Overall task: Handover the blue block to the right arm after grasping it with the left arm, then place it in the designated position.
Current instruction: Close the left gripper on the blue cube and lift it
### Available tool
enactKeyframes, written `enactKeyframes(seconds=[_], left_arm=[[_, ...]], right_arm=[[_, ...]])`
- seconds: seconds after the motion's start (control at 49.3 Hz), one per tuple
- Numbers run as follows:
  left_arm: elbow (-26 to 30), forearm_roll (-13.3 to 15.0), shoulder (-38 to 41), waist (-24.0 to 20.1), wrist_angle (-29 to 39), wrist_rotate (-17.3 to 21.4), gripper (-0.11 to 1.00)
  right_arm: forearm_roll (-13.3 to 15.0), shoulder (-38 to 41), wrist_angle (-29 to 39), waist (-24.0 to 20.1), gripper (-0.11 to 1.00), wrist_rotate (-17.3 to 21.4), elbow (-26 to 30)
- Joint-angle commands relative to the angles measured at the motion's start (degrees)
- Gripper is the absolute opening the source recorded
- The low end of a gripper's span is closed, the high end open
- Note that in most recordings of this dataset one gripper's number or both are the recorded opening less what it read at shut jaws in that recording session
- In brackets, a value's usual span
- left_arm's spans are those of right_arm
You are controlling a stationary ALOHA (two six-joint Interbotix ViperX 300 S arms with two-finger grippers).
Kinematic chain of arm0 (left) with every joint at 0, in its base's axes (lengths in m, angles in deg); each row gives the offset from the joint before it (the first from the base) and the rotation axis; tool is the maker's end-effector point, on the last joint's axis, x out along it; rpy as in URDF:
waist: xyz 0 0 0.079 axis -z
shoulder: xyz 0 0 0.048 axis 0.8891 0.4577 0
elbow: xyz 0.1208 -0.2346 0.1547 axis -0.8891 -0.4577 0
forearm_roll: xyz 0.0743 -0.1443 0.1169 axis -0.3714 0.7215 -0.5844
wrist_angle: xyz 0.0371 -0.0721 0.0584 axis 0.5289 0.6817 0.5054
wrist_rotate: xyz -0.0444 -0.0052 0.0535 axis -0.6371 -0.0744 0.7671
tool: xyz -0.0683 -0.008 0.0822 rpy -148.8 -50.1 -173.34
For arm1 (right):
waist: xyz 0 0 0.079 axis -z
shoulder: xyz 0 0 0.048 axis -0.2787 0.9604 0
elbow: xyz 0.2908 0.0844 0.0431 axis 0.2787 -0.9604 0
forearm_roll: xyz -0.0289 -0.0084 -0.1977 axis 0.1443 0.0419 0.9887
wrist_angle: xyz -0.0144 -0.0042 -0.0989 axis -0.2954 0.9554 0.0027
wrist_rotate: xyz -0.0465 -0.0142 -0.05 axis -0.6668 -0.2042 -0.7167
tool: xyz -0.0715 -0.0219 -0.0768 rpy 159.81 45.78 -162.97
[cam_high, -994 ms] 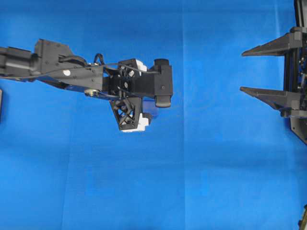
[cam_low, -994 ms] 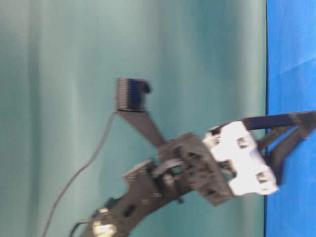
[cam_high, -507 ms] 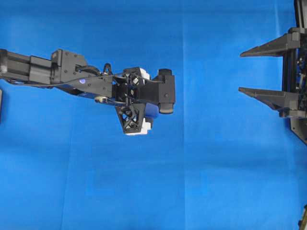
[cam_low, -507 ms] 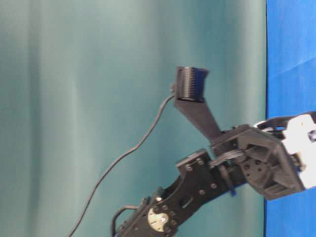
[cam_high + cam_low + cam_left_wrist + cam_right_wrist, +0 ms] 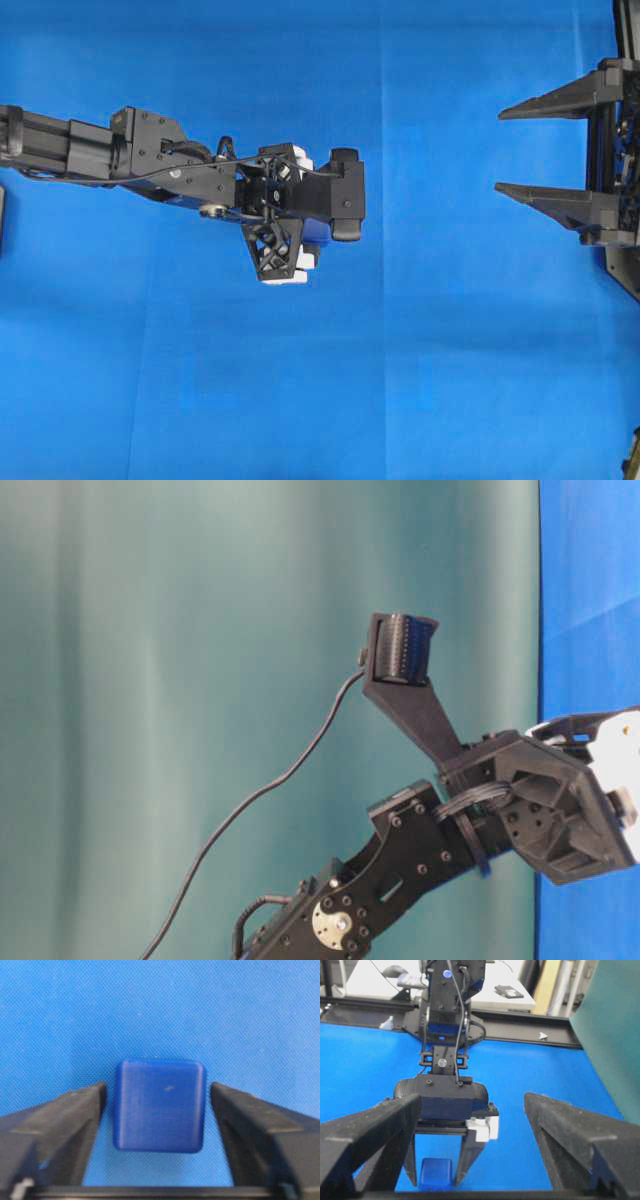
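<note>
From overhead, my left hand (image 5: 300, 228) hangs fingers-down over the blue cloth on the table (image 5: 450, 380), and the blue block (image 5: 318, 232) shows only as a dark sliver under the wrist camera mount, right at the hand; my right hand (image 5: 560, 150) waits well apart from the block, at the far right edge, its two fingers spread wide with nothing between them. So the left hand is plainly the nearer one, and the grasp falls to it. The table-level view shows only the left arm (image 5: 400, 860) leaning down toward the cloth edge; neither the block nor the fingertips can be made out there. In my left wrist view the block (image 5: 160, 1105) sits squarely between my two left fingers (image 5: 60, 1130), resting on the cloth, with a thin strip of cloth showing on each side of it, so the jaws are partly open and not touching it. The block is a cube with no long axis to speak of, and its flat side faces stand toward the fingers, so I judge that closing straight in should catch it. From my right wrist view, the block (image 5: 436, 1174) lies on the cloth between the left hand's downward fingers, straight ahead of my own spread, empty right fingers (image 5: 370, 1130).
</note>
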State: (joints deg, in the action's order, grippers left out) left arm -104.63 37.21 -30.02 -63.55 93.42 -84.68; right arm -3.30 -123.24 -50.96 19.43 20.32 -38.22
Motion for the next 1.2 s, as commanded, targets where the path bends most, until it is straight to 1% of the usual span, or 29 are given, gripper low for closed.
enactKeyframes(seconds=[0.0,0.041,0.061,0.101,0.527,0.771,1.176], left_arm=[[0.44,-0.18,-1.05,0.53,-0.18,0.26,0.61],[0.53,-0.18,-1.05,0.62,-0.18,0.35,0.49],[0.44,-0.18,-1.14,0.7,-0.18,0.44,0.47],[0.44,-0.18,-1.14,0.79,-0.18,0.35,0.48],[0.44,-0.18,-1.41,0.79,0.0,0.26,0.48],[1.32,-0.18,-2.81,0.88,2.37,0.18,0.48],[2.46,-0.18,-12.39,0.88,9.84,0.09,0.48]], right_arm=[[-0.09,0.35,-0.53,0.09,0.96,0.09,1.23],[-0.09,0.35,-0.53,0.09,0.96,0.09,1.23],[-0.18,0.35,-0.53,0.09,0.96,0.09,1.23],[-0.18,0.35,-0.53,0.09,0.96,0.09,1.23],[-0.09,0.35,-0.62,0.09,0.96,0.09,1.23],[-0.18,0.35,-0.53,0.09,0.96,0.09,1.32],[-0.09,0.35,-0.35,0.09,0.96,0.09,1.32]])
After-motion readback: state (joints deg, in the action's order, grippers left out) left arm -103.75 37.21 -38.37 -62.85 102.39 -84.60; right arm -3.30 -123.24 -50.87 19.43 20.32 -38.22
